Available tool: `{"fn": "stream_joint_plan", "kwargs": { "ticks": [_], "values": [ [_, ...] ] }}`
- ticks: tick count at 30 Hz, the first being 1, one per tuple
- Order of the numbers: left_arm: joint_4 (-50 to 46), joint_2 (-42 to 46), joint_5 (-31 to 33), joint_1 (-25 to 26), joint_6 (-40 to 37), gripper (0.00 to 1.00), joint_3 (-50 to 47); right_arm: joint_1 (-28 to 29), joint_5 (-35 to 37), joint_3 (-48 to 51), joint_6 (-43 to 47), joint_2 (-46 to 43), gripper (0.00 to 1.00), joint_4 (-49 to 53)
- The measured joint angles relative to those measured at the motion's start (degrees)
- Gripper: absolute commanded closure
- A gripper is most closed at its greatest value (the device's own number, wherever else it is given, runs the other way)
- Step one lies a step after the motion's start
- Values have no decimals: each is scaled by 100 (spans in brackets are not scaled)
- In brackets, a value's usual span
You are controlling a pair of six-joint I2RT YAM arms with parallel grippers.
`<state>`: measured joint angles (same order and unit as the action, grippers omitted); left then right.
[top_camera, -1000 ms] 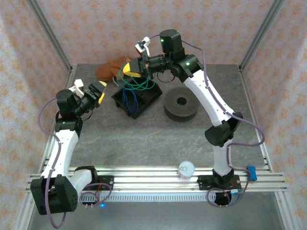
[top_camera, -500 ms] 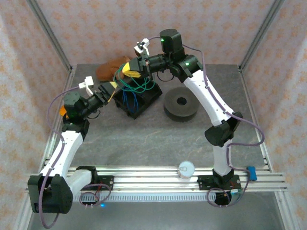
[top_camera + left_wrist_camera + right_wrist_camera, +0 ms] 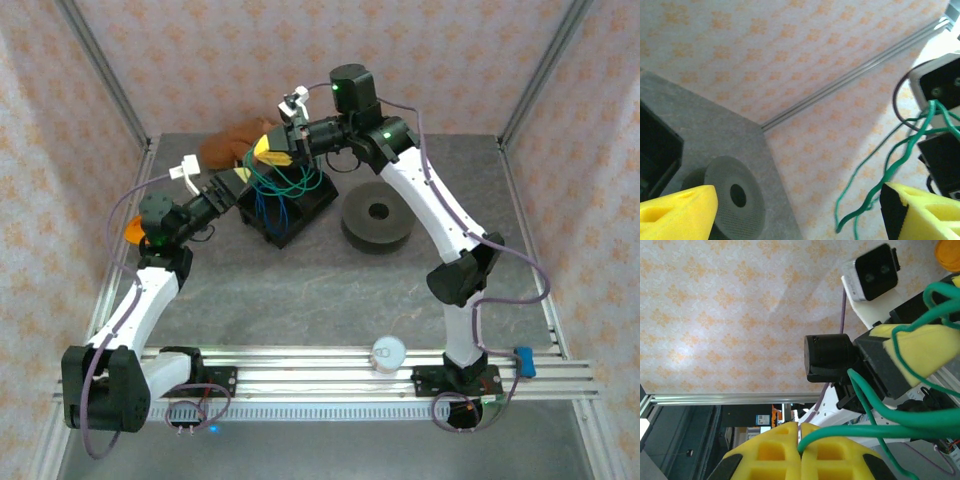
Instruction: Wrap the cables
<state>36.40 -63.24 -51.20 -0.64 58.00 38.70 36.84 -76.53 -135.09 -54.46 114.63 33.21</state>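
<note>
- Swinging in from the left side of the table (image 3: pixel 300 290) over the past second, the left gripper (image 3: pixel 238 178) is now arriving just beside the lifted green cable (image 3: pixel 290 181); the right gripper (image 3: pixel 268 152) is staying almost where it was.
- The green cable is hanging in loose loops from the right gripper down into the black box (image 3: pixel 315 200), far of the table's centre. Its long run is pointing from the raised far end down toward the near right, where it is spilling into the box.
- The blue cable (image 3: pixel 272 208) is lying inside the box in short near-to-far strands, not lifted.
- In the right wrist view, the right gripper (image 3: pixel 799 432) is pinching a strand of the green cable (image 3: pixel 875 417) with its yellow fingers pressed together. It is probably holding the strand high to pull slack clear of the box so the other arm can reach it.
- In the left wrist view, the left gripper (image 3: pixel 799 200) is spreading its fingers wide and gripping nothing. The green cable (image 3: pixel 900 155) is dangling close to its right finger (image 3: pixel 920 212), and the right wrist view shows loops already draping over one finger. It seems to be lining up for a second hold.
- The grey spool (image 3: pixel 377 215) is sitting just right of the box, untouched.
</note>
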Motion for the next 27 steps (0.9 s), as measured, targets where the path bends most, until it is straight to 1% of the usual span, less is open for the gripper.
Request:
{"fn": "stream_joint_plan", "kwargs": {
  "ticks": [4,9,15,21,24,27],
  "values": [
    [450,-111,-92,44,50,18,-87,42,0,9,-22,-4,100,2],
    [933,-459,-109,96,223,20,-105,57,0,9,-66,-4,100,2],
    [1864,-890,-214,258,660,22,-105,129,-2,9,-149,-4,100,0],
    [3257,-1207,-391,280,1346,24,-323,149,-57,4,-260,-4,100,-2],
    [3644,-1233,-481,282,1539,24,-426,149,-96,-2,-343,-13,100,-22],
    [3869,-1228,-546,282,1622,28,-476,149,-111,-2,-404,-39,100,-26]
  ]
}}
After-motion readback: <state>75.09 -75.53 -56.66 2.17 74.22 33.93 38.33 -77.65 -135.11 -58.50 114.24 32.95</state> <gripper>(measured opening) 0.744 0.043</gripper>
